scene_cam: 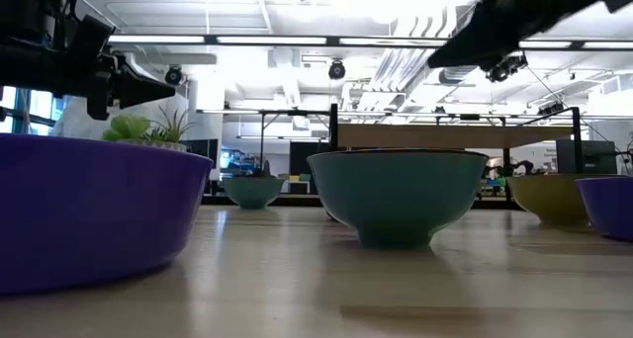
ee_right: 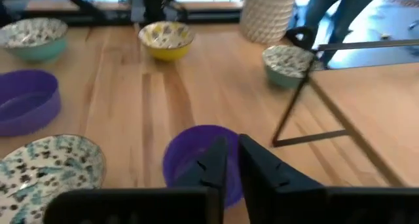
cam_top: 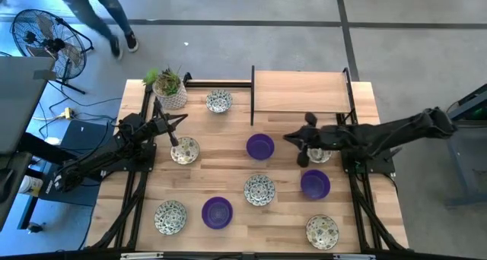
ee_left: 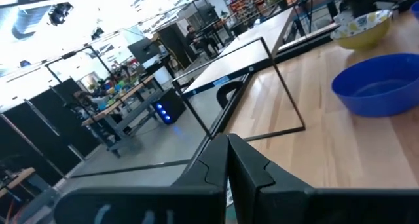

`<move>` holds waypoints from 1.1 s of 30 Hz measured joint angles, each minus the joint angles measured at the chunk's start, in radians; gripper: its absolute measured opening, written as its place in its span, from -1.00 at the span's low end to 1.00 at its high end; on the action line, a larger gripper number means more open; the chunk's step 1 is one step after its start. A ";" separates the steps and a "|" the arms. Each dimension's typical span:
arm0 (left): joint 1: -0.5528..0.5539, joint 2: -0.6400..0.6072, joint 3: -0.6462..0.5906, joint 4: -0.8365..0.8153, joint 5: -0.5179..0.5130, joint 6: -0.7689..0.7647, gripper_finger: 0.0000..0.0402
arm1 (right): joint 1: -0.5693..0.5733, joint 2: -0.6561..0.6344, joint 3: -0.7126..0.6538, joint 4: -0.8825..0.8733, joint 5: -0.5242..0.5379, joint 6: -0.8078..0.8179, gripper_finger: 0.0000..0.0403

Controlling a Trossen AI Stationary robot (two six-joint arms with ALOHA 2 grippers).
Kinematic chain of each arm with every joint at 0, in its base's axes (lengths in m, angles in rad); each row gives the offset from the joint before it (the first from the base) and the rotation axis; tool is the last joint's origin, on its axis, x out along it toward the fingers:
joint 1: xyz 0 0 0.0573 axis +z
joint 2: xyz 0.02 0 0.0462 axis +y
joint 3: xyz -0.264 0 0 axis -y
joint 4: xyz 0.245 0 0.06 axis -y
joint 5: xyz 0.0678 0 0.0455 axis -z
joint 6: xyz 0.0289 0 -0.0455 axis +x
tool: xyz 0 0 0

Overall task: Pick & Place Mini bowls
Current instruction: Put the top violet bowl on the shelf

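glossy purple bowls [cam_top: 260,147] — pale, smooth wood table [cam_top: 228,131].
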 joint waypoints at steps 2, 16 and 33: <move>0.000 0.000 0.000 0.000 -0.003 0.000 -1.00 | 0.000 0.068 0.048 -0.019 -0.016 0.000 -0.76; 0.000 0.000 0.000 -0.004 0.007 -0.029 -1.00 | -0.077 0.352 0.237 -0.107 -0.218 -0.083 -0.46; 0.000 0.000 0.000 -0.002 0.031 -0.055 -1.00 | -0.059 0.676 0.475 -0.425 -0.229 -0.186 -0.19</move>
